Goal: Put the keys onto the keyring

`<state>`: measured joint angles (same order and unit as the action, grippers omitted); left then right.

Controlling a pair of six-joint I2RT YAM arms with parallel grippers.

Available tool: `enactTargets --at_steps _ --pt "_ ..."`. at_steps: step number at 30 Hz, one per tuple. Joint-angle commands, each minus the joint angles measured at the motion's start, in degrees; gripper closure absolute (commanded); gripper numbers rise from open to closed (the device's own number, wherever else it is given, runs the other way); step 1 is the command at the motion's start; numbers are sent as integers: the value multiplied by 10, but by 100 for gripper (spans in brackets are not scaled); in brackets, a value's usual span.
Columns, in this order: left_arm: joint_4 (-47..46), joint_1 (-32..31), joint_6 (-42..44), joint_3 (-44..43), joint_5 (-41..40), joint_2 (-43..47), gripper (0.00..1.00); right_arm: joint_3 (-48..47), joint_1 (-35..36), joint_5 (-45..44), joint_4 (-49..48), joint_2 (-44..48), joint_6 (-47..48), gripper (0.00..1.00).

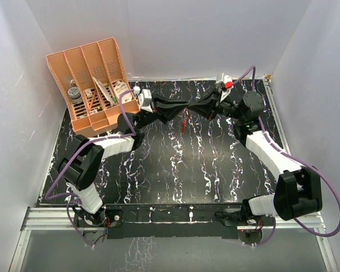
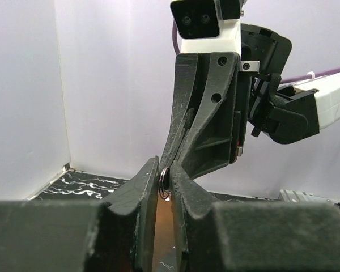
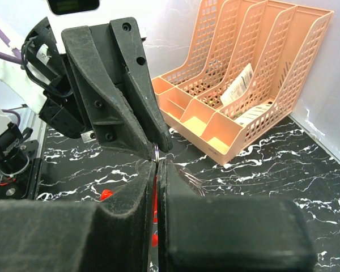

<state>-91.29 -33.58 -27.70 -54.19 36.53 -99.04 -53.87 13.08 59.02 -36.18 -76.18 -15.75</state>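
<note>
Right pincer [image 3: 157, 163] clamped shut on keyring [image 1: 184, 121], its thin metal loop poking up at the tips. Left pincer [image 2: 165, 173] meets it tip-to-tip, narrow gap round same loop; gripping or not, can't tell. Red part dangles above bench [image 1: 175, 170]. Likely light, stiff, slick, swingy; pinch flat on rim. Keys not made out.

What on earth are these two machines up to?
The left hand and right hand meet tip to tip above the black table. The right hand is pinched shut on a small metal ring, with a red piece dangling below. The left hand's fingers flank that ring, slightly apart.
</note>
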Motion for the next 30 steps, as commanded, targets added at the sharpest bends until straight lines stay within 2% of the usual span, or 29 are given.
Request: enactTargets --at_steps 1,6,13,21,30 --pt "-110 1 -12 7 8 4 83 -22 3 -11 17 23 26 100" --pt "-110 3 -12 13 8 3 78 -14 3 -15 37 24 36 100" --pt "-101 18 -18 38 16 14 75 -33 2 -33 142 29 97 100" --pt "51 27 61 67 51 66 73 -54 3 -46 243 25 155 100" --pt "129 28 82 55 107 71 73 -74 3 -25 308 13 199 100"
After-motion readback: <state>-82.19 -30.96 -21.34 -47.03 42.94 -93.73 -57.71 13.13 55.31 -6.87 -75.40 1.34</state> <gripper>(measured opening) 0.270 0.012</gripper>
